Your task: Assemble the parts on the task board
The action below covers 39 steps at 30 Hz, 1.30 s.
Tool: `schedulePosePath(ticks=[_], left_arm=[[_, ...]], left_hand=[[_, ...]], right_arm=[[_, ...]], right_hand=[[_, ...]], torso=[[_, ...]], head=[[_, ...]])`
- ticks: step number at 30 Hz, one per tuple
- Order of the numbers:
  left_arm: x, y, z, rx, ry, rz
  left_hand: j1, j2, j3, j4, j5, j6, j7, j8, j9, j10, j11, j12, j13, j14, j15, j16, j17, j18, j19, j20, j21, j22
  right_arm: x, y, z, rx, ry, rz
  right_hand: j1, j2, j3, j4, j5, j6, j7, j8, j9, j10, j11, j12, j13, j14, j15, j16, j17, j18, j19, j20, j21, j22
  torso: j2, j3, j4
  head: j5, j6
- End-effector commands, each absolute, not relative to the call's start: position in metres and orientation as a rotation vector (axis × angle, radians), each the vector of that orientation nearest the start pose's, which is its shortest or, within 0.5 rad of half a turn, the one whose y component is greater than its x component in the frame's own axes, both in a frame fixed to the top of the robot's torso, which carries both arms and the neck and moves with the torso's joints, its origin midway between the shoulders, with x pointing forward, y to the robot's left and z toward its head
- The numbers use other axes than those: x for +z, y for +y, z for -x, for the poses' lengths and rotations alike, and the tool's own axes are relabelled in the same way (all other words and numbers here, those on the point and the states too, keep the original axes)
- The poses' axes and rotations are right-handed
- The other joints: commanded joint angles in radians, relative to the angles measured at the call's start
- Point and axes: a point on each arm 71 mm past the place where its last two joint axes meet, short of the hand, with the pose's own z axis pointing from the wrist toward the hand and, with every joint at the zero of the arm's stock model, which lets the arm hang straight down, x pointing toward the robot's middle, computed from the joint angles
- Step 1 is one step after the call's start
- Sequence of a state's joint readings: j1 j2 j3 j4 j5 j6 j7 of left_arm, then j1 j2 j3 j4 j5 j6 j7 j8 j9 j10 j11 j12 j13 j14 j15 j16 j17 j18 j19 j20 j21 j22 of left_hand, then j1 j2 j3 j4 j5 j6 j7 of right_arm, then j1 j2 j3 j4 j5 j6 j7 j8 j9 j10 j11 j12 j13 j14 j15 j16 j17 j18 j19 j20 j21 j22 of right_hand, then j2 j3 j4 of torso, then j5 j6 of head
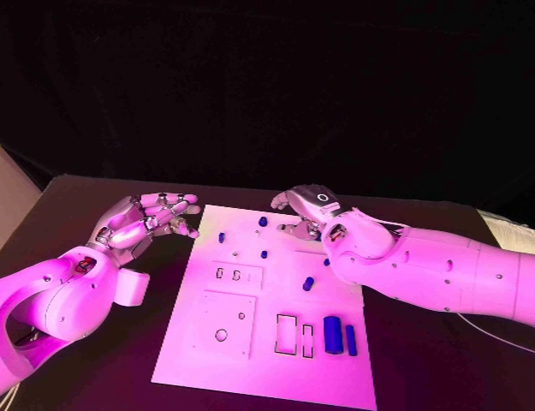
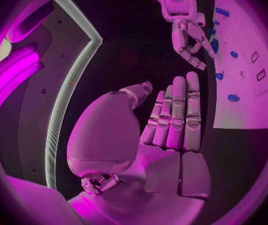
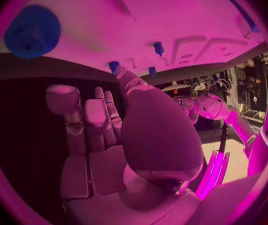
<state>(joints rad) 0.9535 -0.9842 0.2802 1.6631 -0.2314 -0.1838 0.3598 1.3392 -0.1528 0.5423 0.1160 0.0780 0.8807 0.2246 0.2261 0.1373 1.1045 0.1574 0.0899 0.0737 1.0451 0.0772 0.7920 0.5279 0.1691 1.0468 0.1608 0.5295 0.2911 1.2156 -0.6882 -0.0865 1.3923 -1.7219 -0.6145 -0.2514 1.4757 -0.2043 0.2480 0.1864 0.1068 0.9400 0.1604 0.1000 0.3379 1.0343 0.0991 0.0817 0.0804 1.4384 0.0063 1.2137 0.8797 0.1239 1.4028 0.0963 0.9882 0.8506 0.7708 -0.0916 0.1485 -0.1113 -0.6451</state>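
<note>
Task board (image 1: 261,342) carries blue parts (image 1: 331,334); left hand (image 1: 144,221) spread empty, right hand's (image 1: 311,210) grasp unclear.

Task board (image 1: 249,360) sits mid-table (image 1: 82,193), and the left hand (image 1: 144,221) hovers off its left edge, the right hand (image 1: 317,214) over its far edge (small parts (image 1: 264,221) just beside it), two long parts (image 1: 333,334) near the right edge.

The left arm is brought in from the left, its hand (image 1: 147,219) raised with the palm turned sideways and the fingers (image 2: 177,116) held straight and close together, nothing in them. The right arm is stretched in from the right, its hand (image 1: 313,210) turned palm down with the fingers (image 3: 95,119) slightly curled and apart, nothing being held.
</note>
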Motion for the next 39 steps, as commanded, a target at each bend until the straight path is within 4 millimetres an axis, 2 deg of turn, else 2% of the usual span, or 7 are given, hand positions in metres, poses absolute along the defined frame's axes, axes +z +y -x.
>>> schedulePosePath(ticks=[1, 8, 9, 10, 12, 18, 39], left_arm=[[-0.158, 0.237, -0.458, -1.688, 1.395, 0.944], [-0.159, 0.239, -0.460, -1.683, 1.394, 0.948], [-0.160, 0.239, -0.460, -1.683, 1.394, 0.949], [-0.160, 0.239, -0.460, -1.683, 1.394, 0.949], [-0.161, 0.239, -0.460, -1.683, 1.395, 0.951], [-0.163, 0.238, -0.460, -1.684, 1.399, 0.956], [-0.167, 0.238, -0.459, -1.683, 1.406, 0.963]], left_hand=[[-0.005, 0.000, 0.003, 0.000, -0.006, -0.010, 0.006, -0.004, -0.001, -0.005, -0.002, -0.005, -0.002, -0.006, 0.002, 0.004, 0.001, 0.007, -0.006, 0.002, 0.005, 0.001], [-0.005, 0.000, 0.003, 0.000, -0.006, -0.010, 0.006, -0.004, -0.001, -0.005, -0.002, -0.005, -0.002, -0.006, 0.002, 0.004, 0.001, 0.007, -0.006, 0.002, 0.005, 0.001], [-0.005, 0.000, 0.003, 0.000, -0.006, -0.010, 0.006, -0.004, -0.001, -0.005, -0.002, -0.005, -0.002, -0.006, 0.002, 0.004, 0.001, 0.007, -0.006, 0.002, 0.005, 0.001], [-0.005, 0.000, 0.003, 0.000, -0.006, -0.010, 0.006, -0.004, -0.001, -0.005, -0.002, -0.005, -0.002, -0.006, 0.002, 0.004, 0.001, 0.007, -0.006, 0.002, 0.005, 0.001], [-0.005, 0.000, 0.003, 0.000, -0.006, -0.010, 0.006, -0.004, -0.001, -0.005, -0.002, -0.005, -0.002, -0.006, 0.002, 0.004, 0.001, 0.007, -0.006, 0.002, 0.005, 0.001], [-0.005, 0.000, 0.003, 0.000, -0.006, -0.010, 0.006, -0.004, -0.001, -0.005, -0.002, -0.005, -0.002, -0.006, 0.002, 0.004, 0.001, 0.007, -0.006, 0.002, 0.005, 0.001], [-0.005, 0.000, 0.004, -0.001, -0.005, -0.010, 0.006, -0.004, -0.001, -0.006, -0.001, -0.005, -0.002, -0.006, 0.002, 0.005, 0.001, 0.007, -0.008, 0.002, 0.007, 0.002]], right_arm=[[-0.169, -0.180, -0.499, 0.592, 1.351, 0.086], [-0.167, -0.219, -0.495, 0.625, 1.525, -0.042], [-0.168, -0.223, -0.495, 0.618, 1.549, -0.050], [-0.169, -0.227, -0.495, 0.609, 1.570, -0.054], [-0.171, -0.233, -0.495, 0.591, 1.596, -0.057], [-0.176, -0.247, -0.501, 0.507, 1.653, -0.059], [-0.188, -0.240, -0.518, 0.433, 1.673, -0.080]], right_hand=[[0.012, 0.000, 0.018, 0.013, 0.006, 0.018, 0.000, 0.001, -0.001, 0.065, -0.004, 0.022, 0.013, 0.013, -0.004, 0.025, 0.039, -0.002, 0.018, 0.000, 0.032, 0.039], [-0.028, -0.062, 0.029, 0.044, 0.092, 0.007, -0.022, -0.012, -0.005, 0.354, -0.050, 0.299, 0.226, 0.070, -0.040, 0.186, 0.302, -0.052, 0.088, -0.031, 0.278, 0.335], [-0.017, -0.011, -0.049, 0.046, 0.121, -0.009, -0.016, 0.014, 0.017, 0.226, -0.046, 0.931, 0.870, 0.078, -0.058, 0.248, 0.395, -0.069, 0.097, -0.031, 0.356, 0.425], [-0.029, 0.001, -0.078, 0.081, 0.115, -0.028, -0.008, 0.026, 0.023, 0.322, -0.034, 1.220, 1.172, 0.087, -0.026, 0.272, 0.459, -0.078, 0.101, -0.011, 0.396, 0.479], [-0.029, -0.012, -0.114, 0.100, 0.116, -0.046, 0.000, 0.039, 0.027, 0.406, -0.026, 1.356, 1.329, 0.101, -0.013, 0.303, 0.535, -0.083, 0.111, -0.008, 0.436, 0.530], [-0.032, -0.003, -0.152, 0.102, 0.124, -0.062, 0.007, 0.062, 0.034, 0.499, -0.016, 1.458, 1.451, 0.122, -0.003, 0.343, 0.645, -0.102, 0.136, 0.004, 0.508, 0.623], [-0.028, 0.013, -0.151, 0.101, 0.147, -0.067, 0.010, 0.081, 0.037, 0.530, -0.012, 1.484, 1.484, 0.132, 0.003, 0.357, 0.691, -0.112, 0.150, 0.011, 0.544, 0.669]], torso=[[-0.002, 0.0067, -0.0135], [-0.005, 0.0146, -0.0276], [-0.005, 0.0160, -0.0288], [-0.005, 0.0175, -0.0292], [-0.005, 0.0198, -0.0296], [-0.004, 0.0248, -0.0303], [0.000, 0.0234, -0.0201]], head=[[-0.005, 0.009], [-0.011, 0.015], [-0.013, 0.015], [-0.013, 0.016], [-0.012, 0.016], [-0.013, 0.016], [-0.012, 0.001]])
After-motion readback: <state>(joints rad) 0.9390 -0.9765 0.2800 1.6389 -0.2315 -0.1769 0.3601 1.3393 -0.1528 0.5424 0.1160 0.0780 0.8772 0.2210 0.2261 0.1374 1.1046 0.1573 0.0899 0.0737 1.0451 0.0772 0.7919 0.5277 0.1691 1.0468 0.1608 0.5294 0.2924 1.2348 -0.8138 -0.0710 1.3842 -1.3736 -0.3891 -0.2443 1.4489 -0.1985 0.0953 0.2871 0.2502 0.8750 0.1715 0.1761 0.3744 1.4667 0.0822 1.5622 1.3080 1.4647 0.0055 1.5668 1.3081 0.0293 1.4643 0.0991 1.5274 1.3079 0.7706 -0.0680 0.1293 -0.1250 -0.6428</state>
